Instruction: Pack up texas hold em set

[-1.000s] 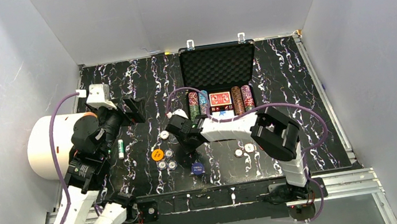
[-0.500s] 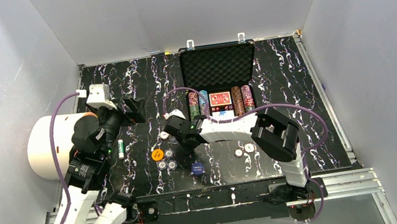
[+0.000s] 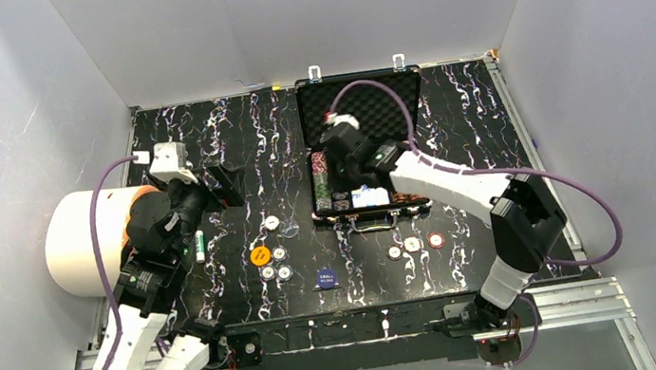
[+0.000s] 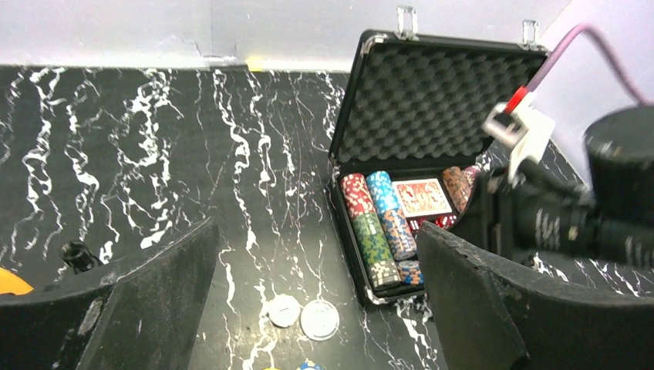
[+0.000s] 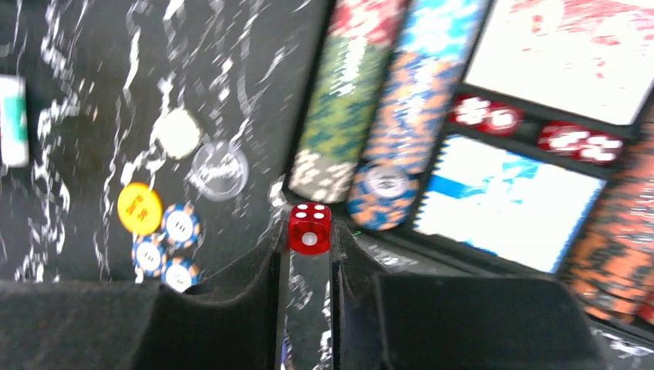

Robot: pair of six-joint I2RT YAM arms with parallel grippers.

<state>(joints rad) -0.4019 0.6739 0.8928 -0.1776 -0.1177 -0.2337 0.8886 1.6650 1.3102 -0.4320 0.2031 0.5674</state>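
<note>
Red die (image 5: 310, 228) in right gripper's (image 5: 309, 250) pinch over briefcase (image 4: 416, 100); left gripper (image 4: 316, 235) wide

I see the black briefcase (image 3: 404, 103) lying open at the far side of the table (image 3: 489, 125), its foam lid upright. Chip rows (image 4: 378, 227) lie on their sides in the left slots, with a red deck (image 4: 422, 196) beside them. The red die (image 5: 310, 228) is pinched in the right gripper (image 5: 309, 243) above the case's near left corner. Loose chips (image 3: 412, 245) and round buttons (image 3: 260, 255) lie on the table in front of the case.
</note>
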